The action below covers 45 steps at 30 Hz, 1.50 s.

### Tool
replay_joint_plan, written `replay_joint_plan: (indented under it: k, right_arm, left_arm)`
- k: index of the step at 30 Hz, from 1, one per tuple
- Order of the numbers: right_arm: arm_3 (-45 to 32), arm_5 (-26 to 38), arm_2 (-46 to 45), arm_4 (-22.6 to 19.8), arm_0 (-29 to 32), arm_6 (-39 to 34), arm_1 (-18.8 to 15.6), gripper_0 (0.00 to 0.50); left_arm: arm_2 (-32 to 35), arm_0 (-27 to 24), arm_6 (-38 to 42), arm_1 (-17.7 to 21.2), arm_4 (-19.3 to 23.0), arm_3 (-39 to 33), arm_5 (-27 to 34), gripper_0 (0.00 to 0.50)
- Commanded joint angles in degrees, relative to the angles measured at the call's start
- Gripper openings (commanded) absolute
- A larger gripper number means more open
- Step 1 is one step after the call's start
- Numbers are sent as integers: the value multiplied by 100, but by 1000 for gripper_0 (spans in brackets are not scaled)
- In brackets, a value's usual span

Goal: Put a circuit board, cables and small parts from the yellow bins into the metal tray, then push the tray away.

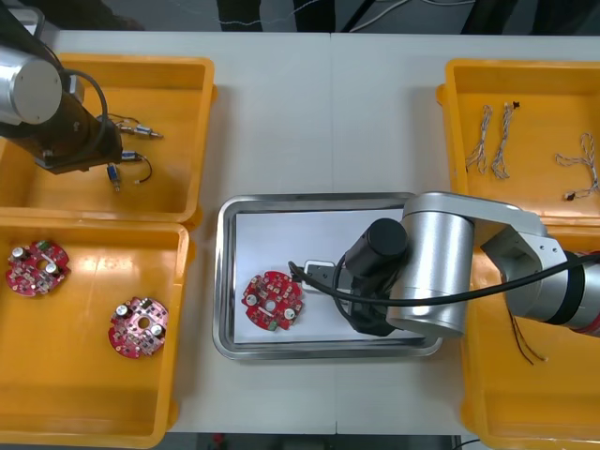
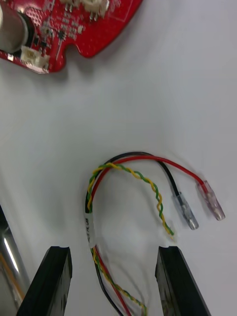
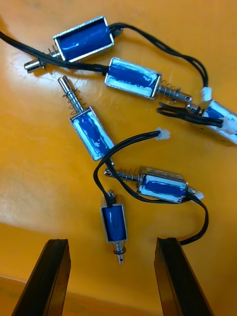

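Note:
My right gripper (image 2: 113,252) is open, low over the white inside of the metal tray (image 1: 230,281). A red and yellow cable (image 2: 129,170) with black and green strands lies on the tray floor, its tail running between the fingers (image 2: 54,279). A round red circuit board (image 1: 273,302) lies in the tray beyond the cable, and its edge shows as the circuit board (image 2: 69,29) in the right wrist view. My left gripper (image 3: 111,242) is open over the far left yellow bin (image 1: 187,75). Several small metal parts (image 3: 113,222) with blue bodies and black wires lie just ahead of its fingers.
The near left bin (image 1: 178,281) holds two more circuit boards (image 1: 37,267), (image 1: 139,326). Twisted cables (image 1: 492,141) lie in the far right bin (image 1: 450,112). My right arm (image 1: 441,272) overhangs the tray's right side and the near right bin.

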Motion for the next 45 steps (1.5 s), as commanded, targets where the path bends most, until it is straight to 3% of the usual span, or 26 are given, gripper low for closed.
replay_joint_plan:
  k: [1,17,32,33,34,35,36,45]
  right_arm:
    - [-408,429,-530,-144,48,-290,106,500]
    - [-1199,2626,-2455,-996,40,-492,176,500]
    - [-1348,2727,-3844,-1357,40,-633,141,500]
    - [-1348,2727,-3905,-1374,40,-642,115,500]
    - [-1348,2727,-3993,-1401,48,-659,80,500]
    - [-1348,2727,-4090,-1418,40,-677,27,500]
    - [-1348,2727,-4160,-1427,48,-677,-8,500]
    - [-1322,2727,-4995,-1656,40,-703,-307,500]
  left_arm:
    - [-5,163,-533,-56,-143,-36,-240,500]
    - [-339,216,-559,-240,-371,368,-811,500]
    - [-497,234,-550,-249,-433,394,-882,500]
    - [-488,234,-550,-249,-433,394,-891,482]
    - [-497,234,-550,-249,-433,394,-899,356]
    - [-488,234,-550,-249,-433,394,-899,142]
    - [-488,234,-550,-249,-424,394,-899,0]
    - [-488,234,-541,-249,-398,394,-908,0]
